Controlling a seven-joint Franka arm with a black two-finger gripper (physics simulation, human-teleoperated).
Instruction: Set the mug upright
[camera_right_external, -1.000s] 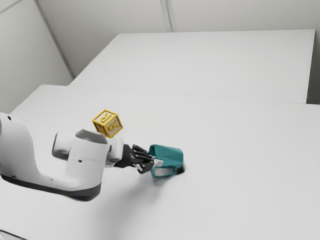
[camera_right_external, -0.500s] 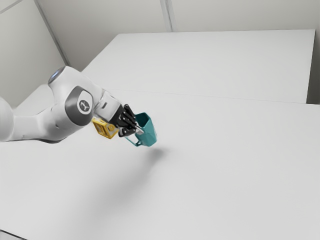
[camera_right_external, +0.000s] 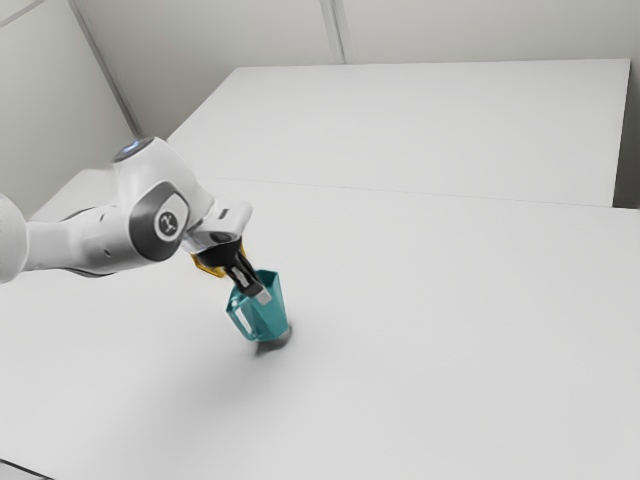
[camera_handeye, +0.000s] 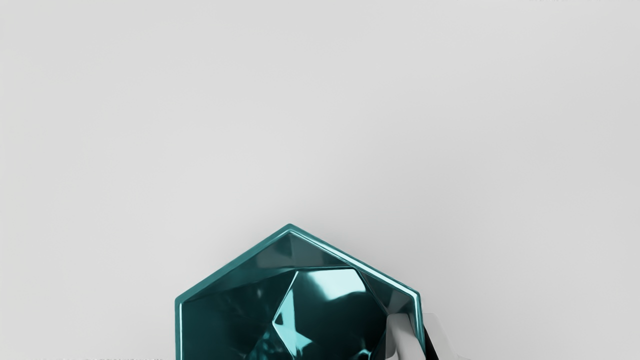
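My gripper (camera_right_external: 260, 293) points down at the rim of the teal mug (camera_right_external: 268, 317), which stands nearly upright with its mouth up and its handle toward the exterior view's left. Seen from the wrist, the gripper (camera_handeye: 422, 337) has one pale fingertip inside the mug (camera_handeye: 235, 315) and the other outside, pinching the side wall between them. A small dark shadow lies right under the mug's base; whether the base touches the table I cannot tell. The lower part of the mug's outside is hidden in the wrist view.
The yellow letter cube (camera_right_external: 207, 266) is mostly hidden behind my hand, on the mug's far side toward the exterior view's left. The white table (camera_right_external: 450, 330) extends around the mug, with another pale surface (camera_right_external: 420, 120) beyond its back edge.
First the mug lay on its side; my hand lifted and turned it mouth up, moving toward the exterior view's left. Since the middle picture it has come lower and leans less.
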